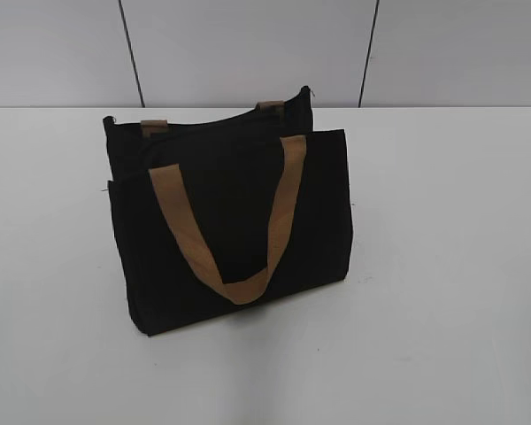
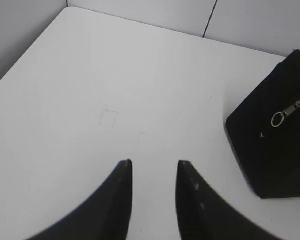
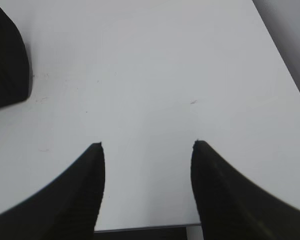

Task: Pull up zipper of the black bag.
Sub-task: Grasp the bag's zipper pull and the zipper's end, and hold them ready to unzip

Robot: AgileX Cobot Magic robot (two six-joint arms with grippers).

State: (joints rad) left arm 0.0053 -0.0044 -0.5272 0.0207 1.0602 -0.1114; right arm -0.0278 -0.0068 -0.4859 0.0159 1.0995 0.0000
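Observation:
The black bag (image 1: 230, 226) stands upright in the middle of the white table, tan loop handle hanging down its front. Its end also shows at the right of the left wrist view (image 2: 272, 135), where the zipper's silver pull tab (image 2: 286, 113) hangs with a ring. A corner of the bag shows at the upper left of the right wrist view (image 3: 5, 60). My left gripper (image 2: 154, 162) is open and empty over bare table, left of the bag. My right gripper (image 3: 147, 145) is open and empty over bare table, right of the bag. Neither gripper shows in the exterior view.
The white table (image 1: 442, 266) runs to a grey panelled wall behind. Its near edge shows at the bottom of the right wrist view (image 3: 150, 226), and its left edge in the left wrist view (image 2: 25, 60).

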